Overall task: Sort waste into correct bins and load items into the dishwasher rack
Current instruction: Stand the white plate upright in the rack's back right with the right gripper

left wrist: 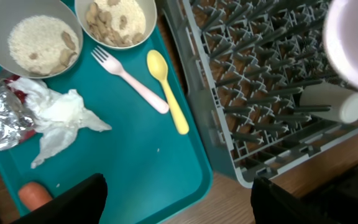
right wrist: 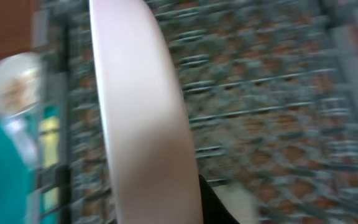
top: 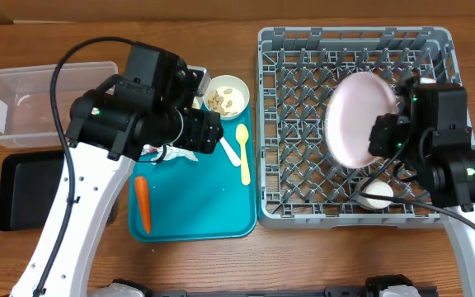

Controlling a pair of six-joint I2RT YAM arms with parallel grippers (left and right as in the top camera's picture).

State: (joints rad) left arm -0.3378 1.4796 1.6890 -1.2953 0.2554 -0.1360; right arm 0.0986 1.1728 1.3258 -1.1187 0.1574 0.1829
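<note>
Wooden table (top: 221,264) all round, and the big grey rack (top: 353,33) takes up its right half. Over the rack's middle the right gripper (right wrist: 211,208) is clamped on the rim of the pink plate (top: 357,115), which stands on edge and leans, clear of the pegs as far as I can see. From the right wrist the plate (right wrist: 145,124) looks sharp while the rack behind it is smeared, and only one dark finger shows, at its lower edge. A white cup (top: 378,194) lies on its side in the rack's near part, just below the plate.

A teal tray (top: 196,206) sits tight against the rack's left side. The left gripper (left wrist: 179,208) hangs over it with its jaws wide apart and nothing between them. On that tray, closest to the rack, lies the yellow spoon (left wrist: 166,90), and the white fork (left wrist: 129,78) is just beyond it, slanting the same way. Two bowls (left wrist: 33,37) sit side by side at the tray's far end; the one nearer the rack (left wrist: 117,18) holds beige bits, the other white crumbs. Further from the rack are the crumpled napkin (left wrist: 61,118) and, touching it, the foil wrapper (left wrist: 2,118). The carrot (top: 142,204) lies at the tray's edge farthest from the rack.

Well away from the rack, past the tray, stand the clear tub (top: 23,103) and, nearer to me, the black tray (top: 23,190)
</note>
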